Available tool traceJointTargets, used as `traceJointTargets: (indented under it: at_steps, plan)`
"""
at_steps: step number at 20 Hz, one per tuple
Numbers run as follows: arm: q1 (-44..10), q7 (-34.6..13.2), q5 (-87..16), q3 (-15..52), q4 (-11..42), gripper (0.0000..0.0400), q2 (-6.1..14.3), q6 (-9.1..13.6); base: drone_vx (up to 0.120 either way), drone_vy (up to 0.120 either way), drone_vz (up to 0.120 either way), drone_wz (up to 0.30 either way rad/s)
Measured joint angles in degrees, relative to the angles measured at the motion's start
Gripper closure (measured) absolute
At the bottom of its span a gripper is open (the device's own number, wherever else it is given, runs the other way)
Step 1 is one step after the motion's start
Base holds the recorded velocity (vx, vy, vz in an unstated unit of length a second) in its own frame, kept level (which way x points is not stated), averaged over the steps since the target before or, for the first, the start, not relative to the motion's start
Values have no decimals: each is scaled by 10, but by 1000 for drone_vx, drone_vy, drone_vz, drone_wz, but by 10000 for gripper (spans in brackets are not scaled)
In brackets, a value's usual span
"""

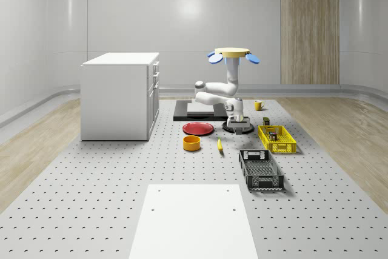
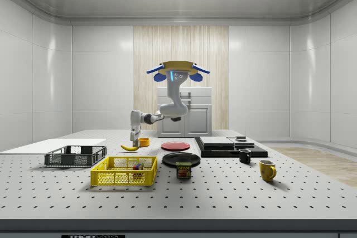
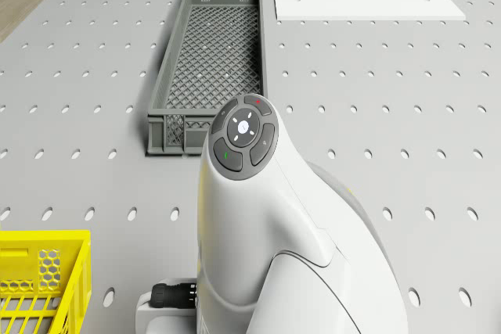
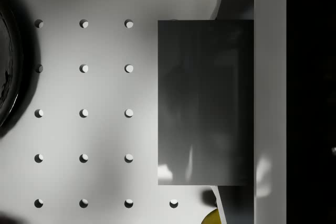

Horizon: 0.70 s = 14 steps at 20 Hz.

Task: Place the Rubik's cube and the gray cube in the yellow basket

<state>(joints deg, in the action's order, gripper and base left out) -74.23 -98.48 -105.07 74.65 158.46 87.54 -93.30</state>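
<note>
Over the table (image 1: 91,210) near the yellow basket (image 1: 277,139), the drone (image 1: 234,54) hovered, its gripper (image 1: 238,119) pinching the gray cube (image 4: 205,103), which wanted centring above the basket before release.

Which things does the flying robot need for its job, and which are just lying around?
For the job: gray cube, close up in the wrist view; Rubik's cube, inside the yellow basket.
Just lying about: red plate, black plate, orange bowl, banana, dark crate, can, yellow mug, black mug.
</note>
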Motion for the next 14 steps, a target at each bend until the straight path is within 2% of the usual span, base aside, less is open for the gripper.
traceJointTargets:
  at_steps: [4, 6, 14]
  plan:
    - [0, 0, 7, 7, 2, 150, 2, 1, 0, 0, 120, 0]
    - [0, -1, 9, 9, 2, 150, 2, 1, 0, 0, 40, 0]
    - [0, -1, 12, 11, 2, 150, 5, 0, 0, 120, 0, 0]
